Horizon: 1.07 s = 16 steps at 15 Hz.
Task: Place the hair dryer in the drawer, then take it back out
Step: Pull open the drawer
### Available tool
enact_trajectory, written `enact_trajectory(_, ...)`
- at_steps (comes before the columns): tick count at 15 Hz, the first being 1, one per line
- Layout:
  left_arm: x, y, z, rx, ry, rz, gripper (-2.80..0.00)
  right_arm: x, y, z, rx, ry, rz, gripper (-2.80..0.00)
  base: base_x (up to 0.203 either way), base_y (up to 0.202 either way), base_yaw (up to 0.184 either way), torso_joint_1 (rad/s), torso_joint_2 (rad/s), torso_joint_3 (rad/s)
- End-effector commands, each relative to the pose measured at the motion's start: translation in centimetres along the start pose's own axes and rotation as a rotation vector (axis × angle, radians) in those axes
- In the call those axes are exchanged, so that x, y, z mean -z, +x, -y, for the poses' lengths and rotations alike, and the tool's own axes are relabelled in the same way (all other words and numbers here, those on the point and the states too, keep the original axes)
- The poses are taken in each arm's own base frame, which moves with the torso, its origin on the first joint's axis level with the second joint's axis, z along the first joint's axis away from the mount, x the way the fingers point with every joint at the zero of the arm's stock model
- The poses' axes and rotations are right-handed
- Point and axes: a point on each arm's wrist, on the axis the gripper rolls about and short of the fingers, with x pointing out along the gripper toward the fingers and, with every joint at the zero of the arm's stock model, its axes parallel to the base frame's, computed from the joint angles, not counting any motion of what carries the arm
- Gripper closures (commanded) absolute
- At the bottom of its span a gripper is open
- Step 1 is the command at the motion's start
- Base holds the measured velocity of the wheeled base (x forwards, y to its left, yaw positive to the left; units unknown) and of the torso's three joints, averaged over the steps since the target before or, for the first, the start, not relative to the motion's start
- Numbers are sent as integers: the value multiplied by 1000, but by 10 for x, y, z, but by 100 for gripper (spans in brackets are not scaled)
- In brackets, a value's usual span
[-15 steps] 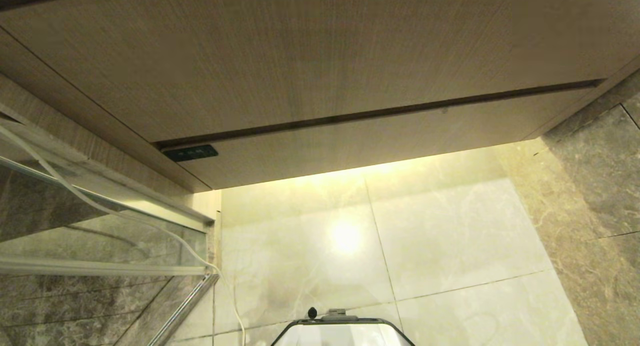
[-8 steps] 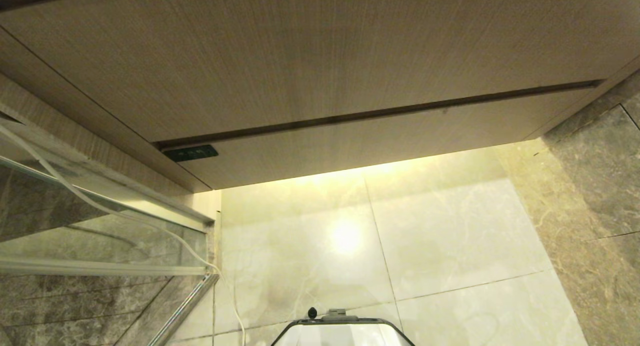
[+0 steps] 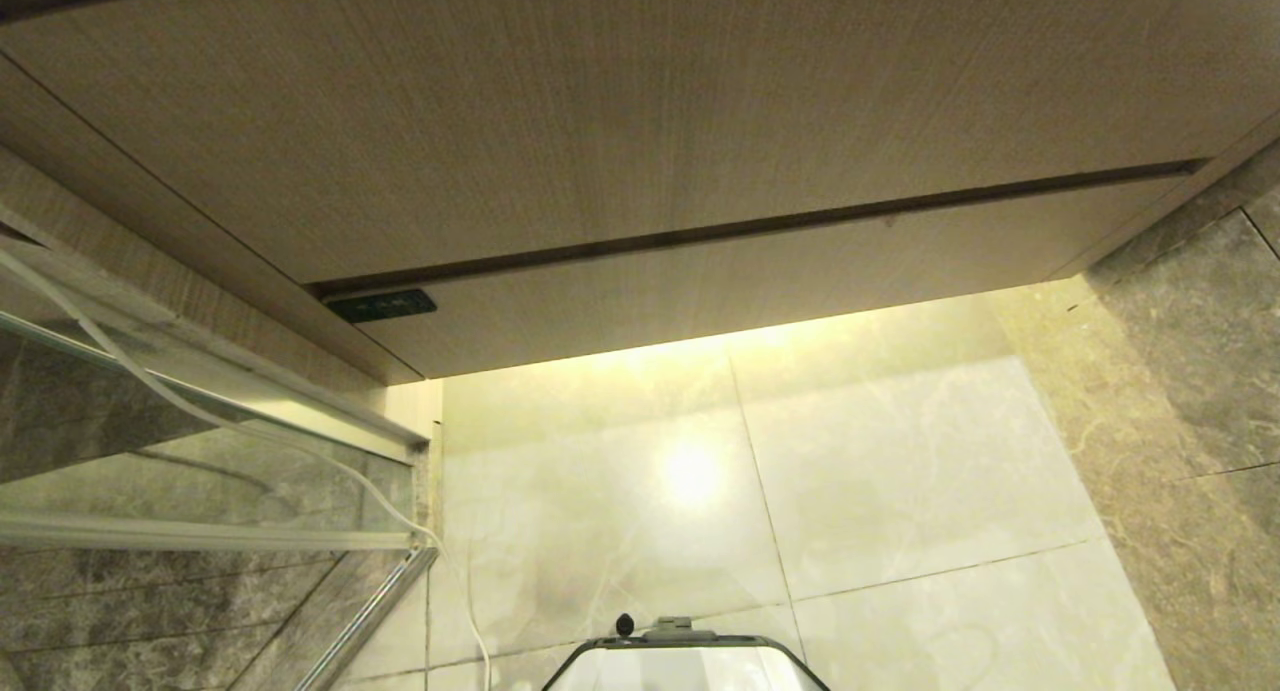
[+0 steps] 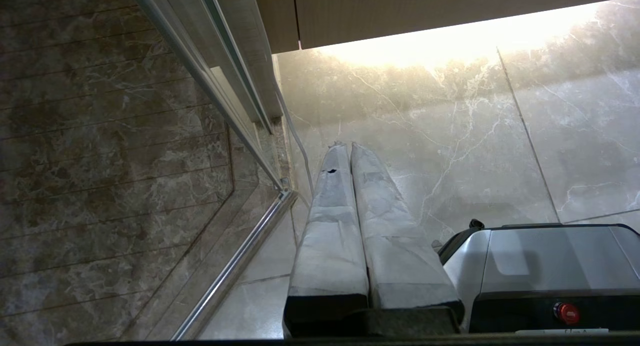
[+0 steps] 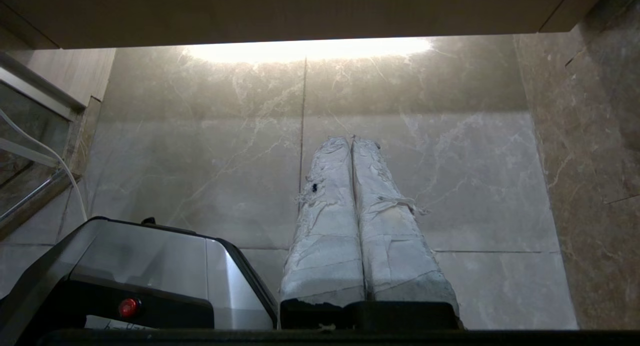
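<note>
The drawer [image 3: 760,276] is the low wood-grain front under the taller panel [image 3: 620,111], and it stands closed above the lit floor. Its lower edge also shows in the left wrist view [image 4: 450,10] and the right wrist view [image 5: 300,13]. The hair dryer is out of view. My left gripper [image 4: 348,144] hangs over the floor tiles, shut with nothing between its taped fingers. My right gripper [image 5: 351,138] is likewise shut and empty above the tiles, well short of the drawer. Neither arm shows in the head view.
A glass shower screen with a metal frame [image 3: 210,441] stands at the left, and a white cable [image 3: 455,591] runs down beside it to the floor. A dark marble wall [image 3: 1190,391] closes the right side. My grey base [image 3: 685,661] sits on the pale tiles.
</note>
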Motion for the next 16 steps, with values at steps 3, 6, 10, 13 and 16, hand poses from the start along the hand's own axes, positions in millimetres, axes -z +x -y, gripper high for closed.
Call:
enact_trajectory(3, 0, 0, 0, -1, -1, 1, 0, 12, -1, -1, -1, 4, -3, 0, 0, 0, 0, 0, 0, 0)
enact_trajectory(6, 0, 0, 0, 0, -1, 0, 0, 12, -1, -1, -1, -6, -5, 0, 0, 0, 0, 0, 0, 0)
enact_trajectory(10, 0, 0, 0, 0, -1, 0, 0, -20, -10, 1, 20, -9, 89, 0, 0, 0, 0, 0, 0, 0)
enact_trajectory(13, 0, 0, 0, -1, -1, -1, 0, -114, -33, 8, 51, -4, 208, 0, 0, 0, 0, 0, 0, 0)
enact_trajectory(16, 0, 0, 0, 0, -1, 0, 0, -193, 16, 15, 34, 36, 0, 0, 0, 0, 0, 0, 0, 0)
